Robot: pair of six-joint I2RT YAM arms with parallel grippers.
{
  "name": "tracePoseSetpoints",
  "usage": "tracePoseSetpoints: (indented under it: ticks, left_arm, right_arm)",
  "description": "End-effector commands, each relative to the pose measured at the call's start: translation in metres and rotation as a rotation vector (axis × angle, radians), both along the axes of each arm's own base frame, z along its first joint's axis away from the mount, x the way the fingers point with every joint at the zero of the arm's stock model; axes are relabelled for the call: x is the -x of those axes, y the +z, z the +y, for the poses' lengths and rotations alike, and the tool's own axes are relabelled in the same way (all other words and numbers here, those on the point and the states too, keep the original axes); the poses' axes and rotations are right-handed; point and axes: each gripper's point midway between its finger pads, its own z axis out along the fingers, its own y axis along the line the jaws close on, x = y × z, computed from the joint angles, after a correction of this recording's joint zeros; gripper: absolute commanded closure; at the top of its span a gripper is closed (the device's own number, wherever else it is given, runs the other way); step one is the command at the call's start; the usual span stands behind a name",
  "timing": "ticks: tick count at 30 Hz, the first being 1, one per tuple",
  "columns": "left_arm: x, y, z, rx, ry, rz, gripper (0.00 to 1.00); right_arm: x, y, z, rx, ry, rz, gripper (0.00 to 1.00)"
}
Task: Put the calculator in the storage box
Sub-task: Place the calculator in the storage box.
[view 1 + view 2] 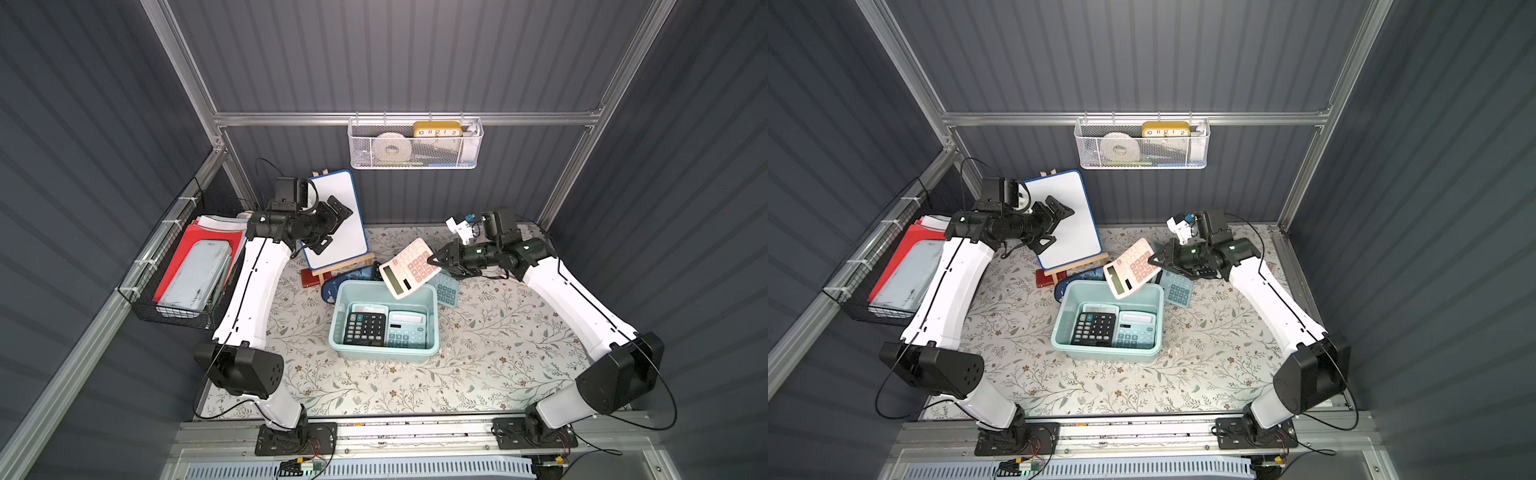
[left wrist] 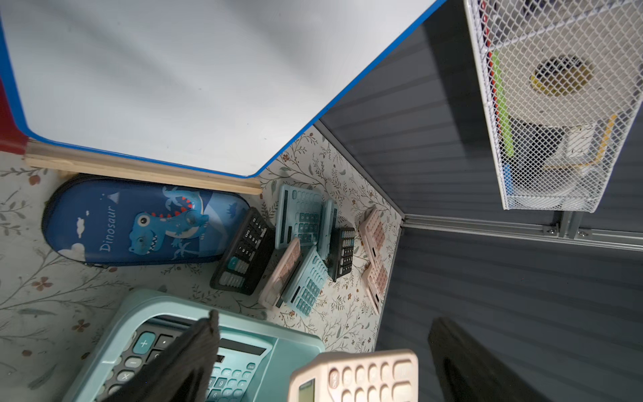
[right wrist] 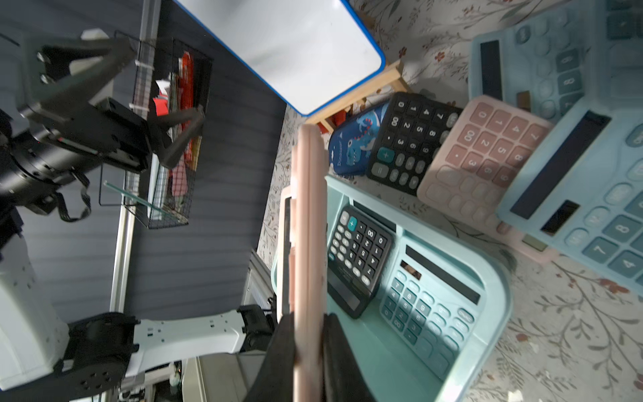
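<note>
A pink calculator [image 1: 409, 268] [image 1: 1133, 268] hangs tilted over the far right corner of the pale mint-teal storage box [image 1: 384, 351] [image 1: 1106, 353]. My right gripper [image 1: 432, 261] [image 3: 308, 320] is shut on its edge; the right wrist view shows the calculator [image 3: 308, 209] edge-on between the pads. Inside the box lie a black calculator [image 1: 365, 328] [image 3: 358, 254] and a teal one [image 1: 407, 330] [image 3: 428, 306]. My left gripper [image 1: 338, 228] [image 2: 323, 318] is open and empty, raised in front of the whiteboard, left of the box.
A whiteboard on a wooden easel [image 1: 336, 220] stands behind the box, with a blue dinosaur pencil case [image 2: 139, 222] and a red box [image 1: 311, 277] at its foot. Several more calculators [image 2: 299, 250] lie at the back. A white mesh basket [image 1: 415, 143] hangs on the wall; a black wire basket [image 1: 147, 308] is at the left.
</note>
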Motion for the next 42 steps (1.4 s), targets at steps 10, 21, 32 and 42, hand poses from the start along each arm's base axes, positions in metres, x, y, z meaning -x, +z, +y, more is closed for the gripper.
tracePoseSetpoints:
  ticks: [10,21,32,42]
  left_arm:
    - [0.017,-0.008,0.009,-0.047,-0.028,0.022,0.01]
    - [0.022,-0.016,0.009,-0.045,-0.034,0.036,0.01]
    - [0.018,-0.021,0.007,-0.045,-0.05,0.044,0.01]
    - [0.014,-0.024,0.008,-0.046,-0.054,0.045,0.01]
  right_arm:
    - [0.056,-0.026,0.019,0.182,0.434,0.005,1.0]
    - [0.066,-0.064,0.032,0.304,0.617,0.056,1.0]
    - [0.051,-0.095,0.048,0.379,0.659,0.047,1.0]
    - [0.041,-0.12,0.047,0.448,0.665,0.064,0.97]
